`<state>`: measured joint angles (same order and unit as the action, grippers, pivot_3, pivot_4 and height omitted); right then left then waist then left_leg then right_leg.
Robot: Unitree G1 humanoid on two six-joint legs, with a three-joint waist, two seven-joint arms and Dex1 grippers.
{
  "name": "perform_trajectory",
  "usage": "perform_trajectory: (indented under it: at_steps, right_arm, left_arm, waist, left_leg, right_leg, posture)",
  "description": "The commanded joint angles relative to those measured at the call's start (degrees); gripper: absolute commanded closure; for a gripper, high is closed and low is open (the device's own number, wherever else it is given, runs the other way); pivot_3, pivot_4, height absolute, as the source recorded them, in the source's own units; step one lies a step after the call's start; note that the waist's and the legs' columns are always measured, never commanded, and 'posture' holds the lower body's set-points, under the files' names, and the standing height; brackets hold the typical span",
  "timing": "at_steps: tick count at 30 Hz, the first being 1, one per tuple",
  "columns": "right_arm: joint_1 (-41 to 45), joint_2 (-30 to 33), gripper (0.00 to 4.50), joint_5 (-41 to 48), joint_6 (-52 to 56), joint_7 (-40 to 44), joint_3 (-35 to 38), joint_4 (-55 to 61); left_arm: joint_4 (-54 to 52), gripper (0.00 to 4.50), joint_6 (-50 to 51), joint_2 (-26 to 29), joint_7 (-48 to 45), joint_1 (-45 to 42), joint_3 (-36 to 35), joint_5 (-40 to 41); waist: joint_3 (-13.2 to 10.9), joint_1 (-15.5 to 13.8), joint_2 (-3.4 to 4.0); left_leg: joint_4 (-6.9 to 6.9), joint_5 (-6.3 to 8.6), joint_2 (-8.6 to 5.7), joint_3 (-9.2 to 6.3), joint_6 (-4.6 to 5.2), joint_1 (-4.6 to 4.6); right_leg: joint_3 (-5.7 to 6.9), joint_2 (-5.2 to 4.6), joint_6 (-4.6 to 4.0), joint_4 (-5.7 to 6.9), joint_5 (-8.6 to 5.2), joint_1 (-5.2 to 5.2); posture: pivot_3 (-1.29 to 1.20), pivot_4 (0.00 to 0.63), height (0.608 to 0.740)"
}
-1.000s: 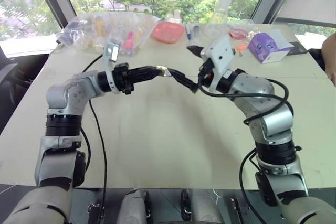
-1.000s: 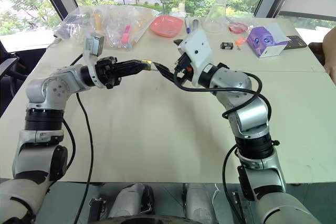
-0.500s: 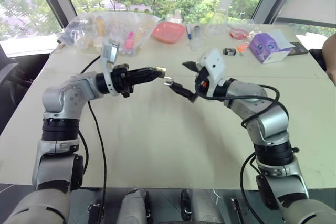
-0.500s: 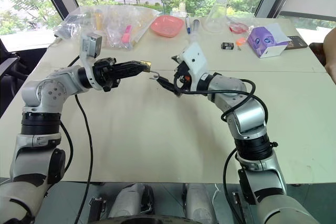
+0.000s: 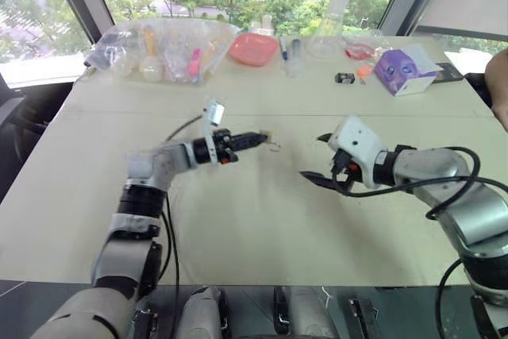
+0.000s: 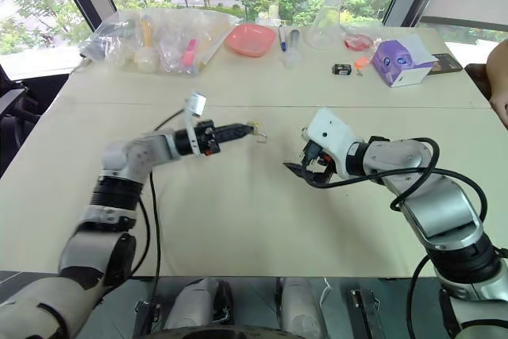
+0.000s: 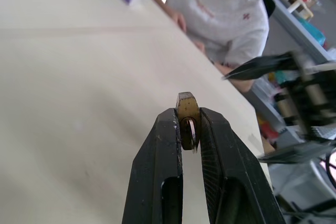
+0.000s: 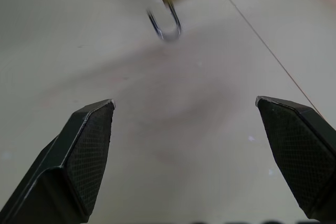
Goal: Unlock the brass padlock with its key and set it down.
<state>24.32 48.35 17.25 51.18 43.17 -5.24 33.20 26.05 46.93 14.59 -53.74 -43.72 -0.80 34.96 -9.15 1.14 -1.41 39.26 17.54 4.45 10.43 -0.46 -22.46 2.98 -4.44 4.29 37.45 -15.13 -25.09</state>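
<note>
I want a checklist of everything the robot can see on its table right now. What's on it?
Surface: beige table, bare in the middle.
Job's things: brass padlock pinched in the left gripper, its shackle swung open; key not made out.
Clutter: plastic bags, pink dish, glass flask, purple box along the far edge.
Grippers: left shut on the padlock; right gripper open, empty.
Cables: black cable along the left arm.
Surroundings: window, trees; person seated to the right.

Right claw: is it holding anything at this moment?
No, in the right wrist view the right claw stands wide open with only bare table between its fingers.
</note>
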Motion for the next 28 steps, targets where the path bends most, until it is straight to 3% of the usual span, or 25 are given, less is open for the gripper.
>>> perform_trajectory:
  at_steps: [1, 9, 18, 21, 24, 28]
  right_arm:
    - [0.62, 0.8, 0.05, 0.25, 2.09, -1.06, 1.01, 2.78]
    - [0.71, -2.15, 0.05, 1.04, 4.0, -3.68, 1.17, 3.58]
    - [0.08, -2.86, 0.0, 0.89, 3.93, -5.15, 0.73, 3.19]
    - [-0.62, -2.36, 0.0, 0.88, 3.9, -5.25, 0.93, 3.49]
    - [-3.11, -2.87, 0.0, 0.83, 3.15, -6.32, 2.04, 3.98]
    - [-8.33, -9.96, 0.0, 3.02, -0.05, -9.65, 6.31, 2.67]
  left_arm:
    - [6.62, 4.5, -0.2, -2.72, 0.82, -3.0, -0.76, -0.99]
    - [16.32, 4.5, -3.61, -5.12, -4.35, -5.71, 0.99, -5.23]
    - [15.72, 0.16, -8.4, -3.59, -4.18, -4.26, 3.01, -11.27]
    - [8.89, 0.16, -10.65, -0.86, -2.64, -1.79, 2.88, -12.85]
    - [-4.96, 0.16, -8.24, 3.53, -1.11, 3.34, 0.2, -10.61]
    - [-24.87, 0.16, -2.54, 7.16, 4.06, 13.38, -6.18, -4.63]
  waist:
    - [0.0, -0.35, 0.0]
    - [0.0, -0.43, -0.01]
    - [0.02, -0.48, -0.01]
    - [0.03, -0.15, -0.01]
    - [0.02, 0.02, -0.01]
    - [0.03, -0.22, -0.01]
  left_leg:
    - [0.01, 0.0, 0.0, -0.02, 0.0, 0.01]
    - [0.0, 0.01, -0.04, -0.07, 0.03, -0.1]
    - [0.03, 0.01, -0.04, -0.17, 0.04, -0.04]
    - [0.06, 0.01, -0.04, -0.43, 0.04, 0.02]
    - [-0.01, 0.01, 0.01, -0.51, 0.03, 0.02]
    - [-0.07, -0.01, 0.06, -0.56, 0.0, -0.05]
  right_leg:
    - [0.01, 0.0, 0.0, 0.0, 0.0, 0.02]
    - [0.07, -0.03, -0.01, -0.13, 0.0, 0.02]
    - [0.14, -0.04, -0.01, -0.12, 0.0, 0.14]
    - [0.18, -0.05, -0.03, -0.12, 0.0, 0.25]
    - [0.19, -0.01, -0.04, -0.1, 0.0, 0.21]
    - [0.23, 0.0, -0.04, -0.13, -0.01, 0.15]
  posture:
    - [0.0, 0.15, 0.74]
    - [0.0, 0.15, 0.74]
    - [0.0, 0.15, 0.74]
    - [0.0, 0.15, 0.74]
    - [0.0, 0.15, 0.74]
    - [0.0, 0.15, 0.74]
